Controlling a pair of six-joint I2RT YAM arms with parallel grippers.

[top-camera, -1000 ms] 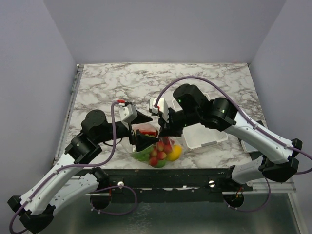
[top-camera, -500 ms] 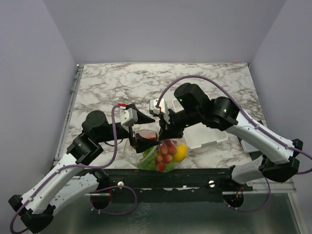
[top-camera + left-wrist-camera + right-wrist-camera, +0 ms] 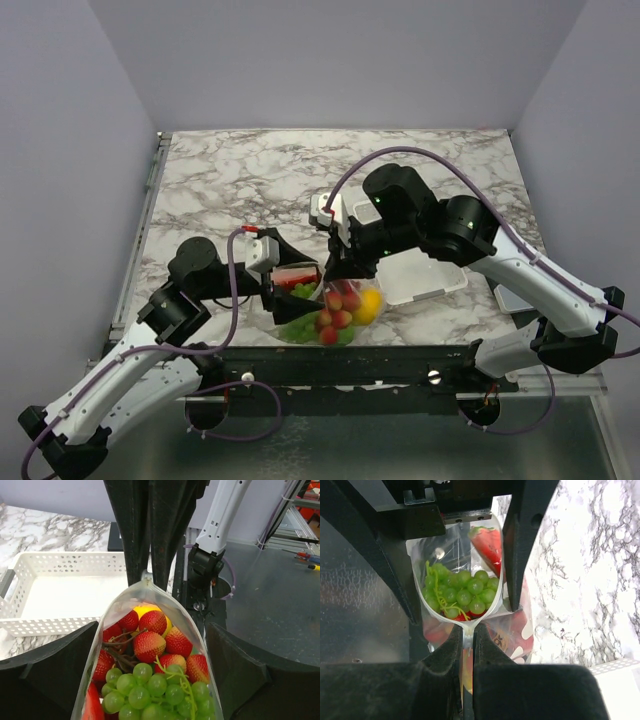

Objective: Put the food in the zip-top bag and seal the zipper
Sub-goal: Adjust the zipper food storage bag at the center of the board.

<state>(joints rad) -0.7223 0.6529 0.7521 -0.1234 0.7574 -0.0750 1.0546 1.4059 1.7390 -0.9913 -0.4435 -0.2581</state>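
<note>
Clear zip-top bag [image 3: 451, 550] in clenched right claw [image 3: 465, 630], in wrist and top views; left claw [image 3: 151, 630] released.

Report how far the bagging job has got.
Done: the strawberries, grapes and a yellow fruit sit inside the zip-top bag. In hand: the right jaws pinch one end of its mouth; the left jaws stand wide apart on either side. Left: the zipper gapes, unsealed.

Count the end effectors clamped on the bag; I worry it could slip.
1. The right end effector is shut on one end of the zip-top bag; the left end effector is open, fingers straddling the bag's mouth.
</note>
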